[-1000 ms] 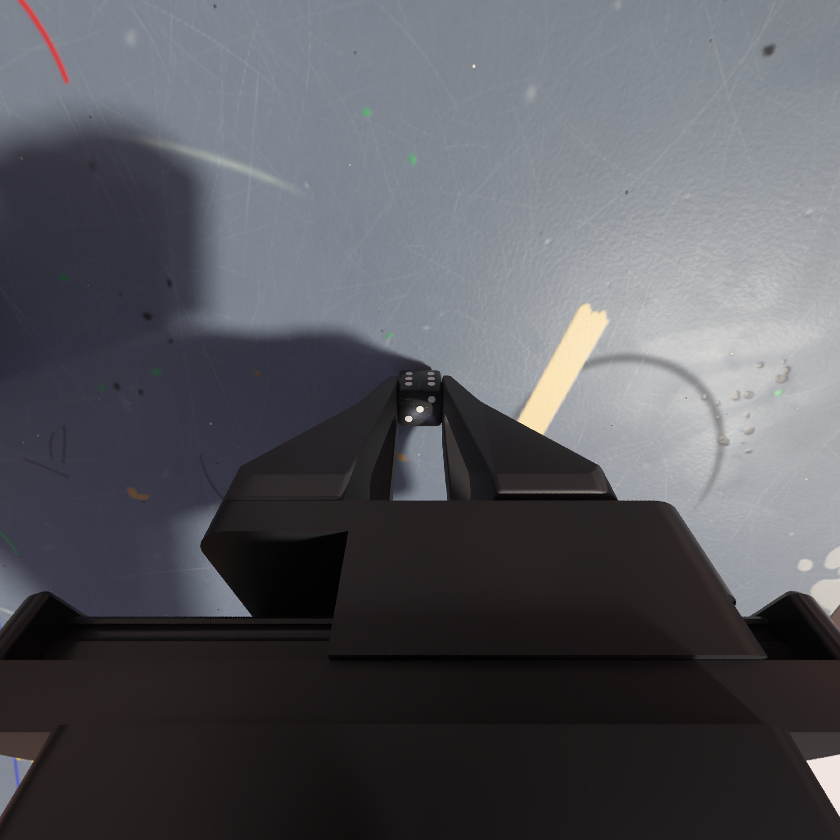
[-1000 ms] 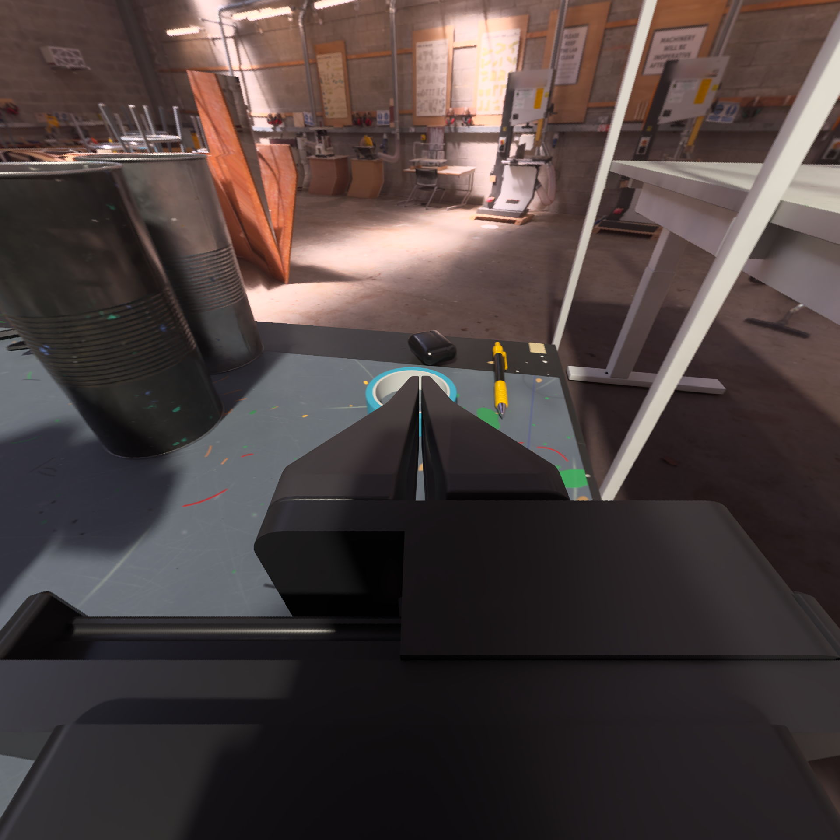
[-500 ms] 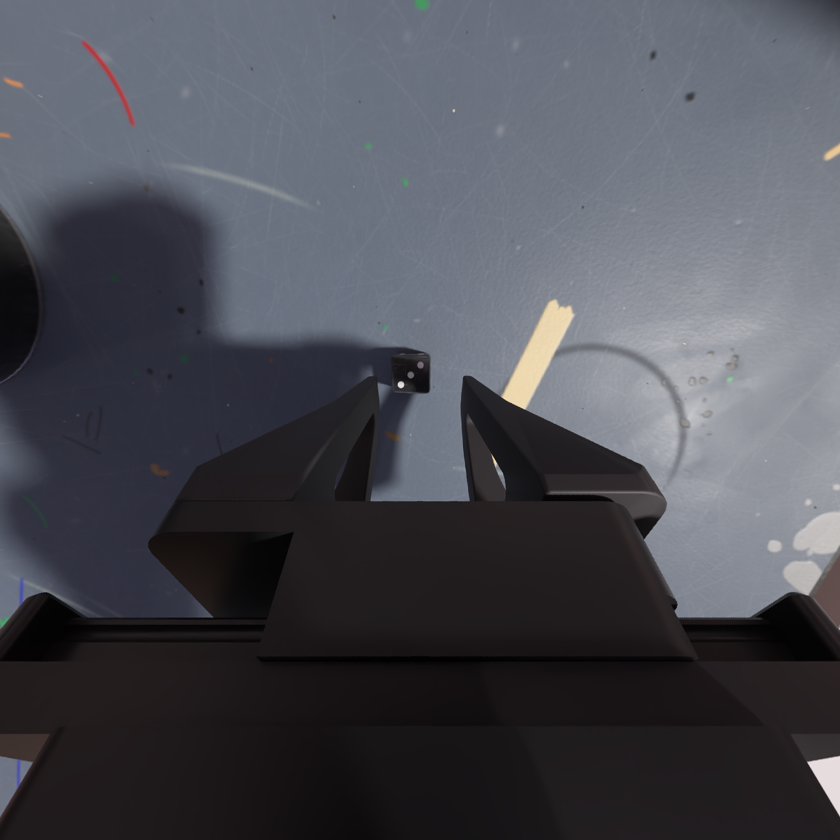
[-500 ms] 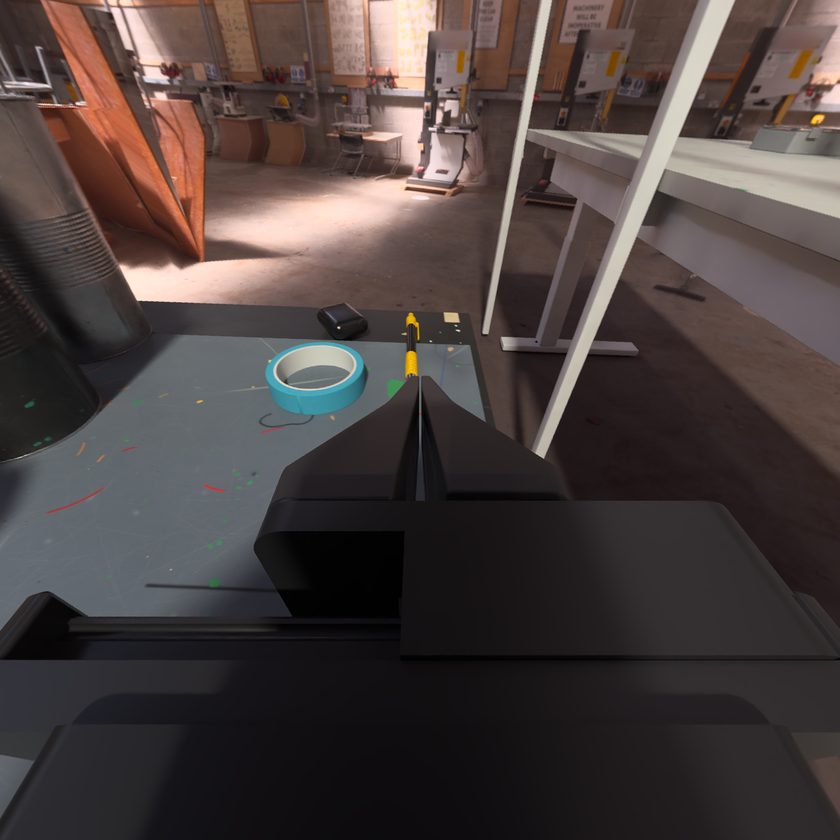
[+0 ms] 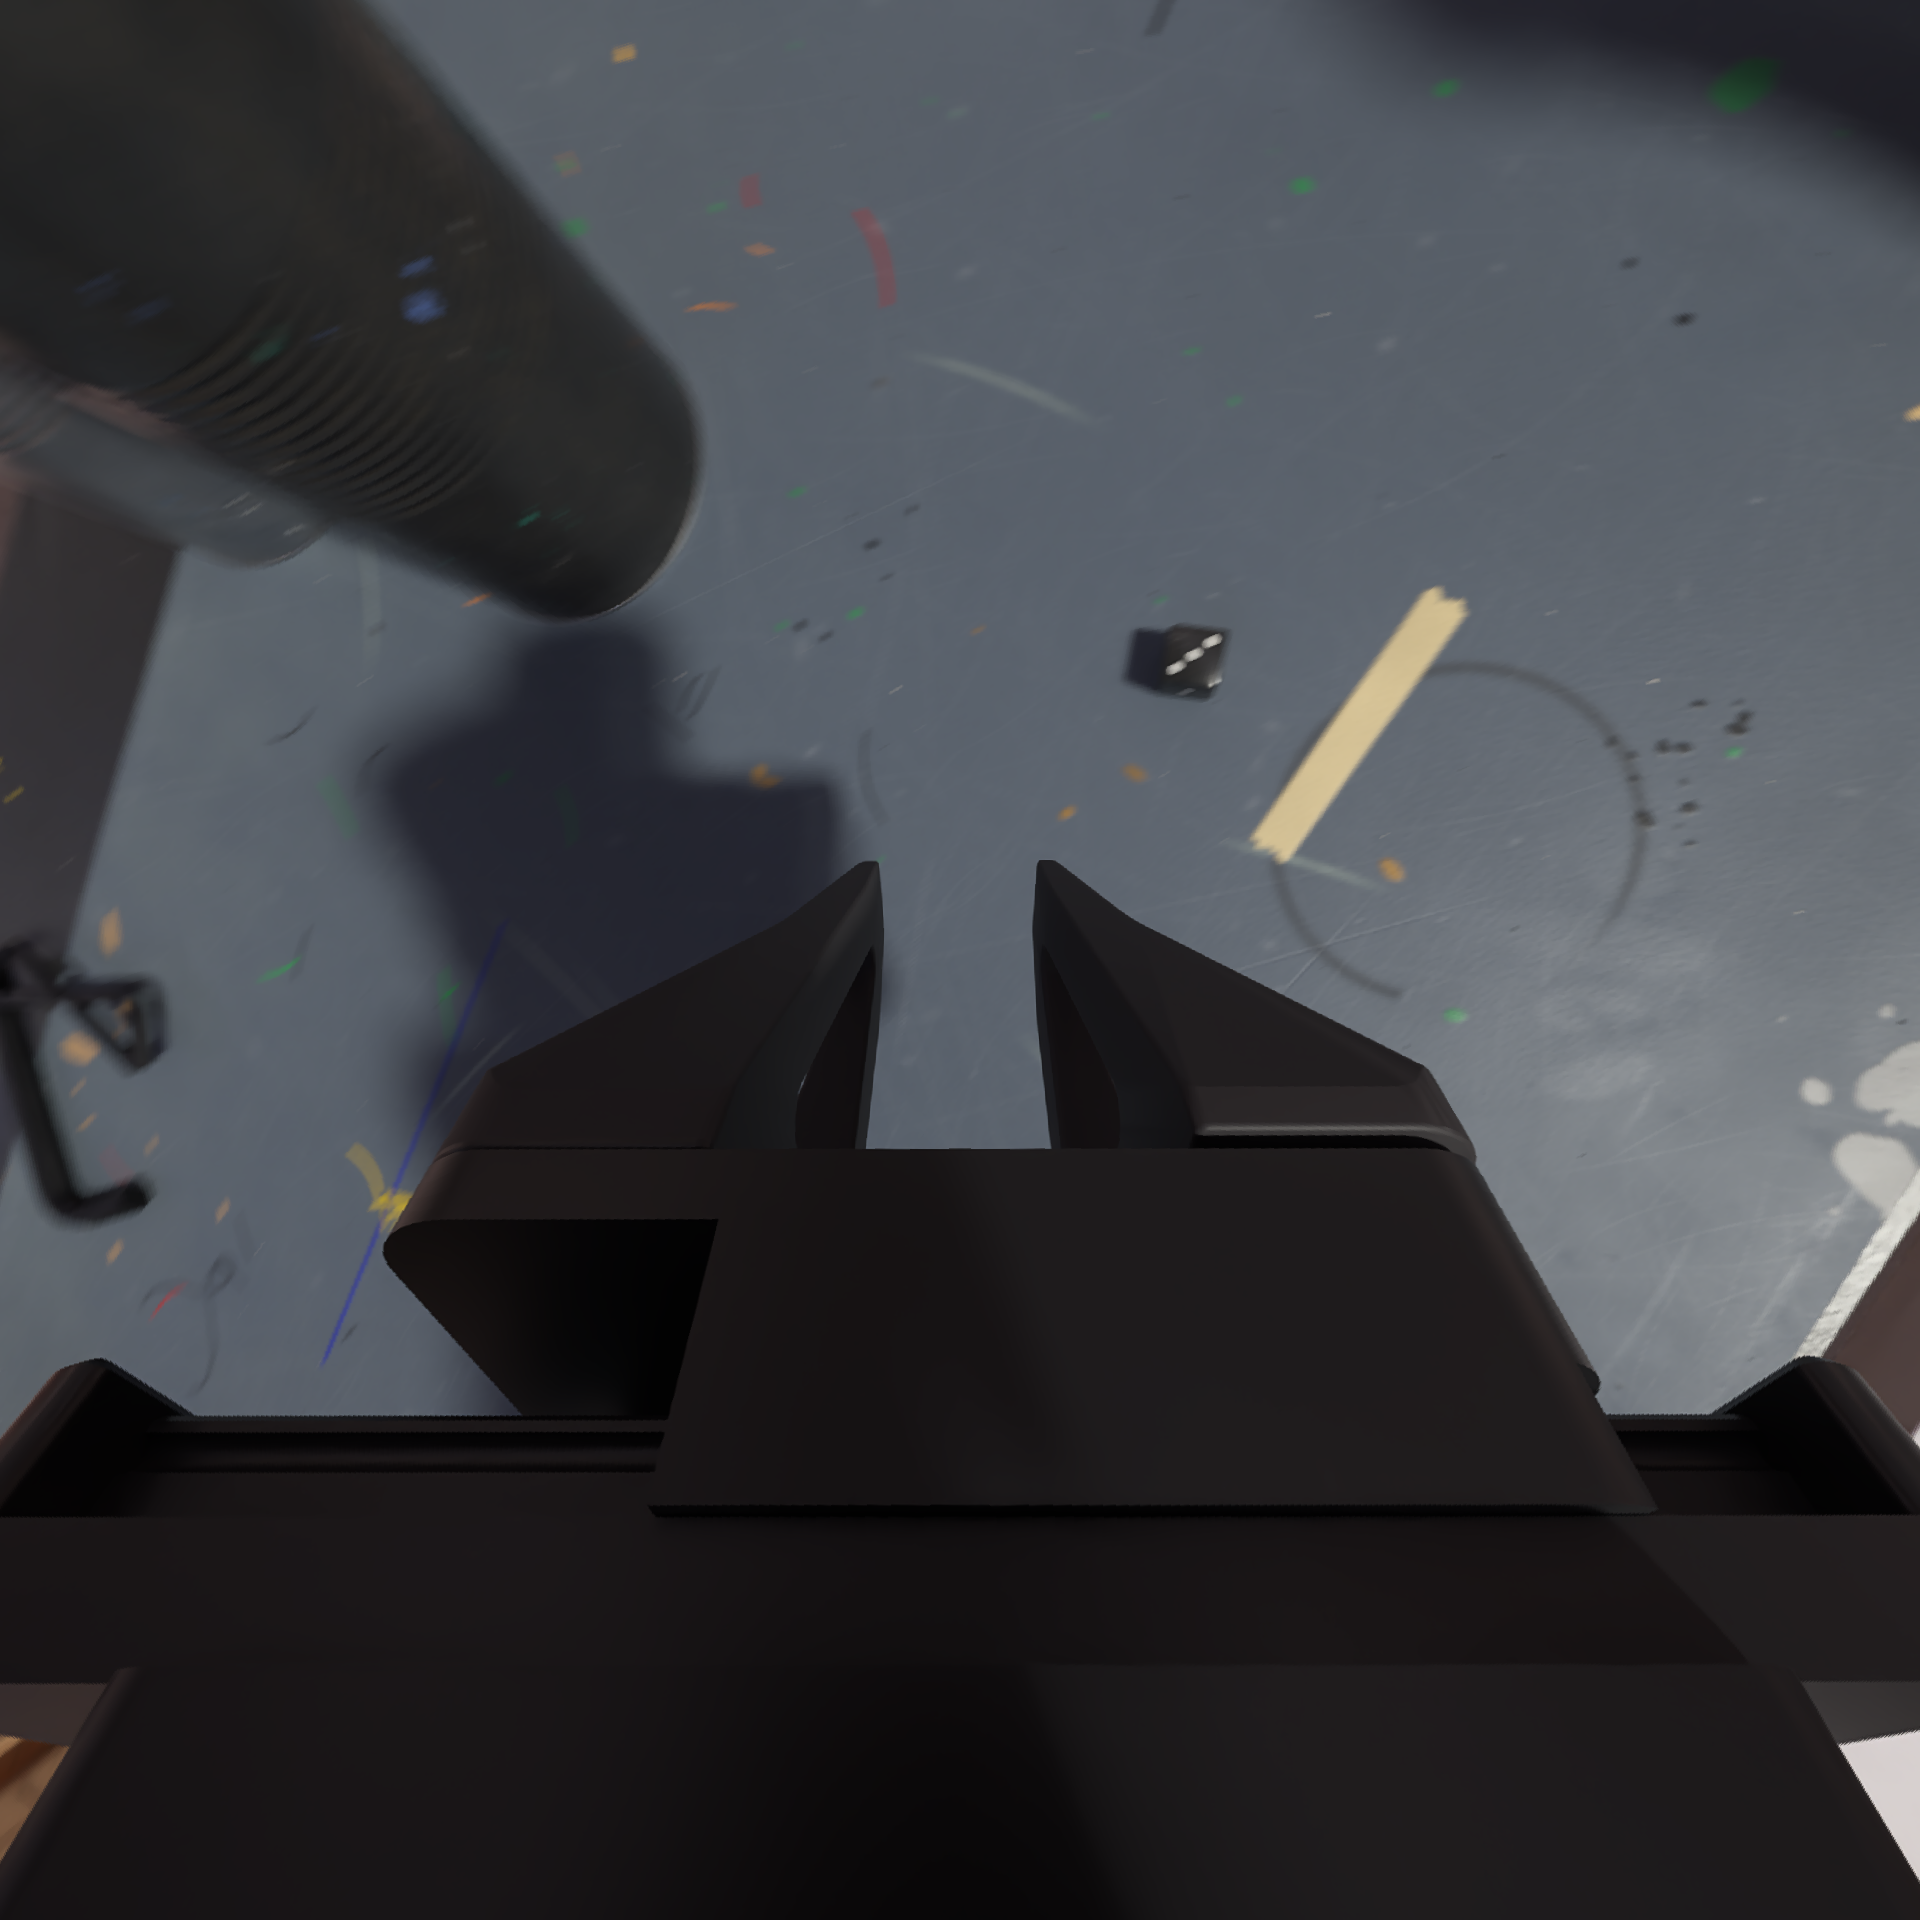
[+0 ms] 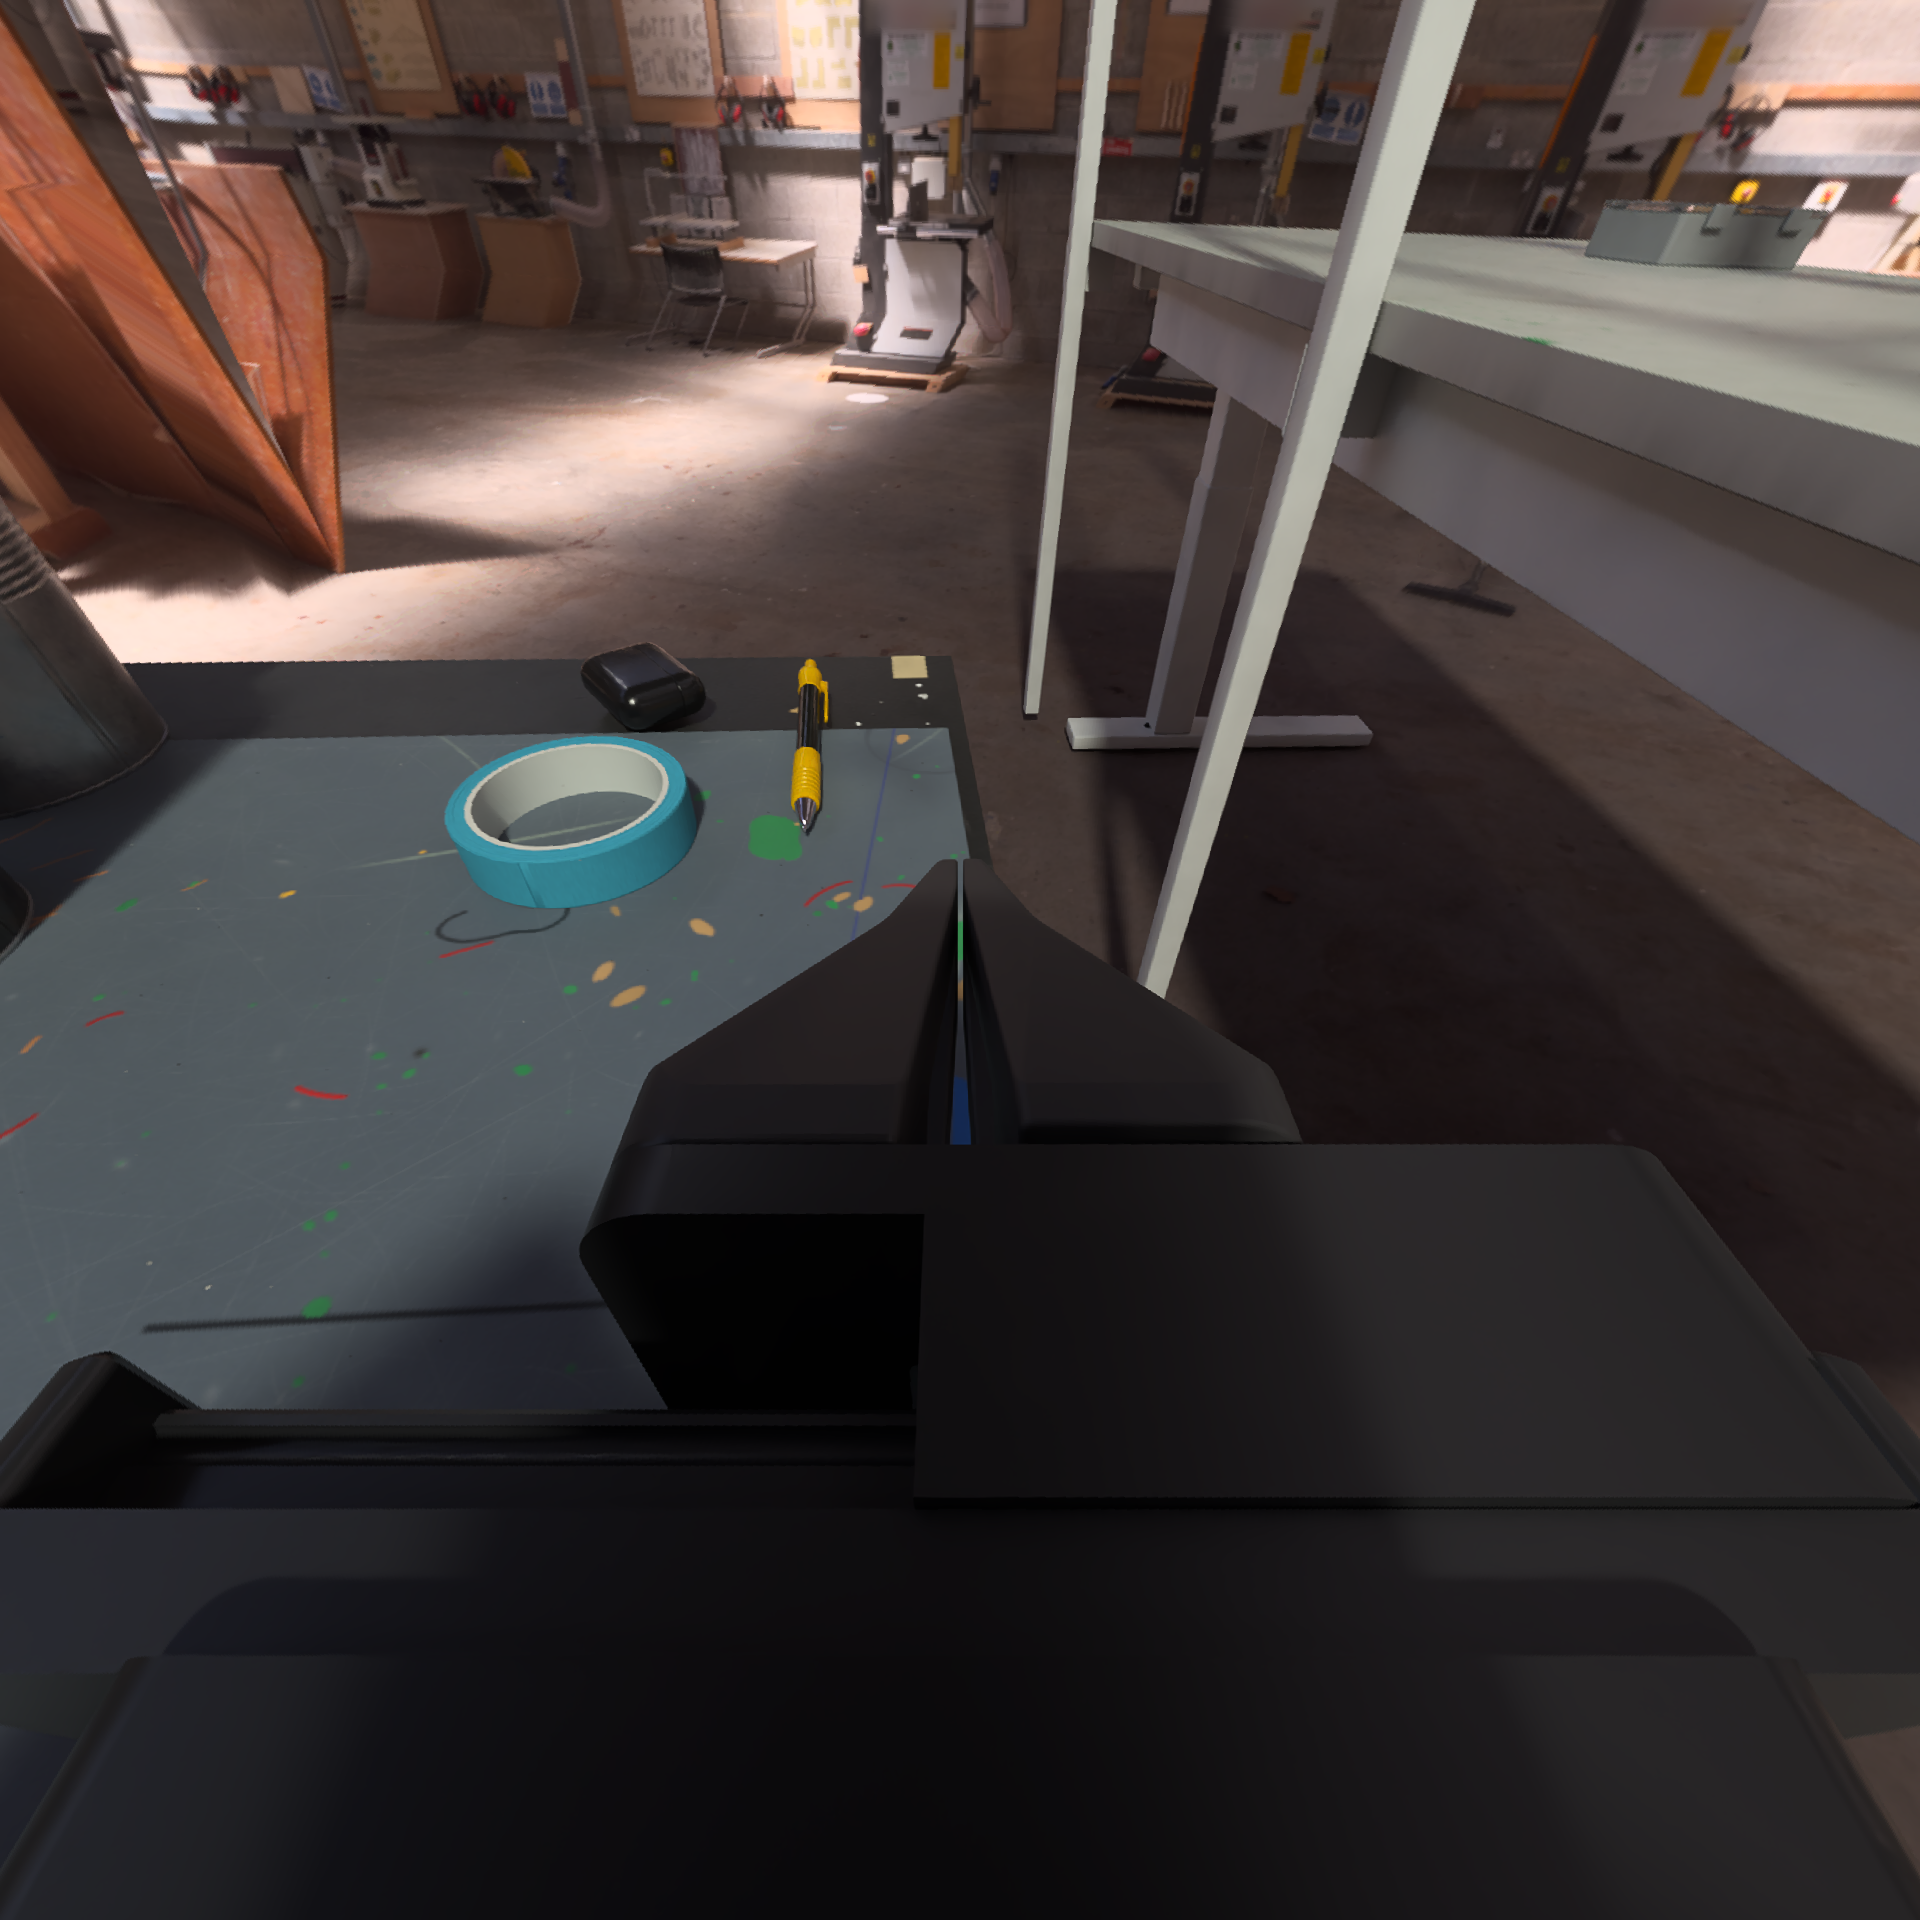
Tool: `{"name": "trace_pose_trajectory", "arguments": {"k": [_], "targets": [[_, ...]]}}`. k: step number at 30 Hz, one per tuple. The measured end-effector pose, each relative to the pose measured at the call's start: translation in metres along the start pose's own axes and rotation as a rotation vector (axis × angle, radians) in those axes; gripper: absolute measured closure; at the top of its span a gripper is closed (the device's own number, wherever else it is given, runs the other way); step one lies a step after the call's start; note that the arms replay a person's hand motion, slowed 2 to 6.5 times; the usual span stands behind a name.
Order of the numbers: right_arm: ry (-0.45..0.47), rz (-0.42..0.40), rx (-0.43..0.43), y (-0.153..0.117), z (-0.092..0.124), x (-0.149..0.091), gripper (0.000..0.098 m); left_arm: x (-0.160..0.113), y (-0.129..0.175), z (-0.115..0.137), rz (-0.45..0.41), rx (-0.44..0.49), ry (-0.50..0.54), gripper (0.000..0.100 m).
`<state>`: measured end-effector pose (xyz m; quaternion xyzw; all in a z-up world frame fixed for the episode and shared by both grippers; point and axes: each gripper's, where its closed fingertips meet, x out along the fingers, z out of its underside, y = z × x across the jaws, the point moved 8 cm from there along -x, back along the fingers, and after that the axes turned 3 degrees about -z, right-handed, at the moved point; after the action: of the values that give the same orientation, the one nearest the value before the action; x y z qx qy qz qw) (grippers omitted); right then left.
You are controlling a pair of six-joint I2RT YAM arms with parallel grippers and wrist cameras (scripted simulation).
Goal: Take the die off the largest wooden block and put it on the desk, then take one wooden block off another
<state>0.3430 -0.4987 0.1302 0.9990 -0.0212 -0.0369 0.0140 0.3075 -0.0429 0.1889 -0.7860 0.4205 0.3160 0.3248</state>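
- now the die [image 5: 1179, 661] sits alone on the grey table [image 5: 1247, 312], so i think the first job is done.
- it lies just beside the pale strip of tape [image 5: 1356, 727], on the side away from the thin dark ring mark [image 5: 1621, 790].
- the left end effector [image 5: 958, 883] is spread apart with nothing between its fingers. it hangs above the table, well apart from the die, which fits with letting the die go.
- the right end effector [image 6: 959, 883] is pressed together and holds nothing. it hangs by the table's edge, out of the way, maybe waiting for its turn.
- no wooden block shows in either view, so i cannot tell where the blocks are. i think taking one block off another is what is left to do.
- a big ribbed metal can [image 5: 312, 291] stands far from the die, past the left end effector's shadow.
- in the right wrist view, a blue tape roll [image 6: 571, 821] lies flat on the table. a yellow and black pen [image 6: 808, 743] lies near the roll, and a small black case [image 6: 642, 684] sits just behind the roll.
- the table top is scratched and dotted with green, red and orange paint.
- the room is a big workshop with a brown floor, tall machines, leaning wood boards and a long pale bench.
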Motion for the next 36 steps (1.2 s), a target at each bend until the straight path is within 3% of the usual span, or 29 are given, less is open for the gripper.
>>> {"name": "trace_pose_trajectory", "arguments": {"k": [8, 15, 20, 25, 36], "targets": [[-0.015, 0.006, 0.006, 0.009, 0.004, -0.001, 0.0970, -0.072, -0.064, 0.047, -0.238, -0.134, -0.015, 0.082], [-0.019, -0.007, 0.004, 0.009, 0.004, 0.000, 0.0970, -0.115, -0.114, 0.110, -0.367, -0.216, -0.118, 0.087], [-0.021, -0.016, -0.008, 0.007, 0.004, 0.000, 0.0970, -0.120, -0.137, 0.159, -0.366, -0.215, -0.237, 0.087], [-0.021, -0.030, -0.023, 0.003, 0.004, 0.001, 0.0970, -0.108, -0.145, 0.196, -0.323, -0.170, -0.337, 0.085], [-0.030, -0.057, -0.053, -0.004, 0.006, 0.002, 0.0970, -0.068, -0.155, 0.232, -0.222, -0.162, -0.461, 0.083]]}}
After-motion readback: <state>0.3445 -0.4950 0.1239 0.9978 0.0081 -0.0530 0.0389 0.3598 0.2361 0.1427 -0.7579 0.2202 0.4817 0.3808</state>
